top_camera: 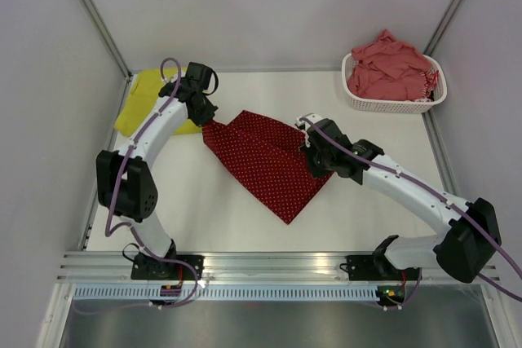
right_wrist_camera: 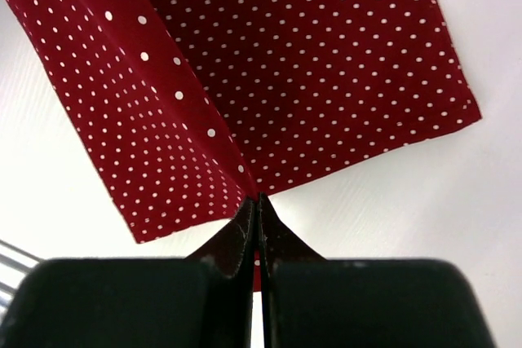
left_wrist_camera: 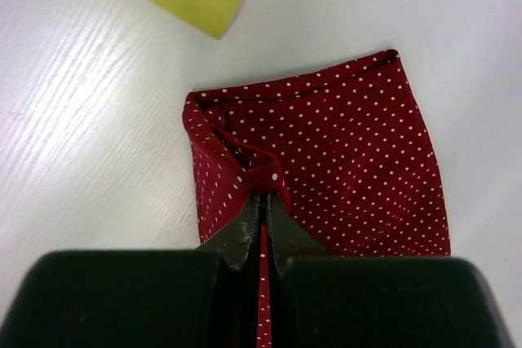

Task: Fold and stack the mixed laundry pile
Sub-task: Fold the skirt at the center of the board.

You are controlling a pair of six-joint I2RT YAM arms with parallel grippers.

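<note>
what i can log from here, by material:
- dark red dotted cloth (top_camera: pixel 265 160): thin fabric, matt and smooth, with soft creases. the white dots look printed.
- yellow-green garment (top_camera: pixel 145 102): cloth, matt, even surface.
- salmon-pink garments (top_camera: pixel 391 67): soft cloth, matt, crumpled.
- basket (top_camera: pixel 391 105): white perforated plastic, slight gloss.
- table (top_camera: pixel 212 218): white, with a fine wood-like grain and a soft sheen in my left wrist view.
- left gripper (left_wrist_camera: pixel 263 197) and right gripper (right_wrist_camera: pixel 258 200): fingers (left_wrist_camera: pixel 243 234) of dark metal, scuffed paler near the tips. the body behind looks like matt black plastic.
- arm shells (top_camera: pixel 408 185): white, smooth, semi-gloss.
- rail (top_camera: pixel 269 260): pale ribbed metal, dull sheen.
</note>
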